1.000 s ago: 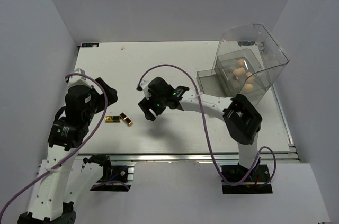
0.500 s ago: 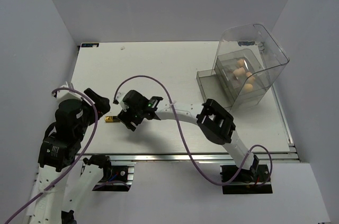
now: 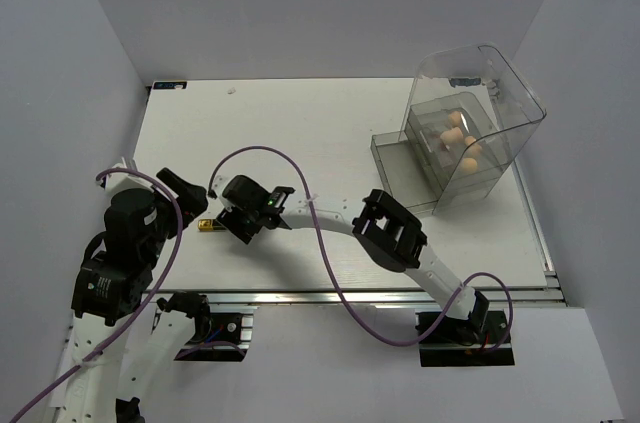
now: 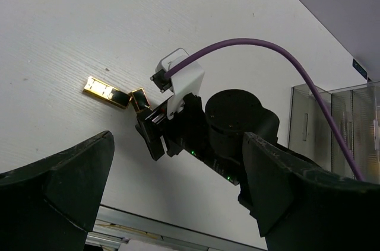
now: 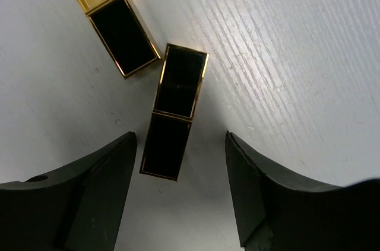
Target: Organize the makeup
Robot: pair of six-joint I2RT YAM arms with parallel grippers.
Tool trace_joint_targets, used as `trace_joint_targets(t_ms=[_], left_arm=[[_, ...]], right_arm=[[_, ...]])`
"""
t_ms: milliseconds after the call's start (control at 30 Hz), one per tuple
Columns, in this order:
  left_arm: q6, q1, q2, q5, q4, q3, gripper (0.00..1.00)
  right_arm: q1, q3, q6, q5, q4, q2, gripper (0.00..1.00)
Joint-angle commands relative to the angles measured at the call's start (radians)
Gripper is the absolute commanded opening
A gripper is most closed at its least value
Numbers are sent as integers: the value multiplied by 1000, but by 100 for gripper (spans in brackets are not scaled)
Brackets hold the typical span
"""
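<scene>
Right gripper [image 5: 179, 144]: jaws spread wide, gripping nothing, straddling one lipstick tube [image 5: 176, 108] without contact. That tube lies flat between the fingers, with the second lipstick tube [image 5: 110, 16] just beside its far end, near the desk's [image 3: 330, 123] front-left corner. Left gripper [image 3: 188, 193]: jaws parted wide, empty.

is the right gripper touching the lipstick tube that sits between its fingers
Apart. The right wrist view shows bare table on each side of the lipstick tube, between it and the fingers of the open right gripper straddling it.
</scene>
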Motion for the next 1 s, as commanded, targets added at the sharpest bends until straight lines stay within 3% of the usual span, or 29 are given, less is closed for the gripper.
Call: trace_joint_targets(t_ms=[0, 233, 500, 800, 967], left_arm=[[-28, 4, -6, 3, 0, -11, 98], [-99, 4, -14, 6, 22, -66, 98], [-198, 4, 6, 15, 79, -122, 98], [-289, 4, 149, 115, 224, -261, 97], [-147, 4, 303, 109, 250, -242, 97]], right_arm=[[18, 36, -6, 37, 30, 25, 66], [11, -27, -9, 50, 33, 4, 42], [-38, -95, -78, 13, 43, -133, 0], [-191, -358, -221, -32, 68, -574, 0], [-280, -535, -262, 99, 62, -748, 0]])
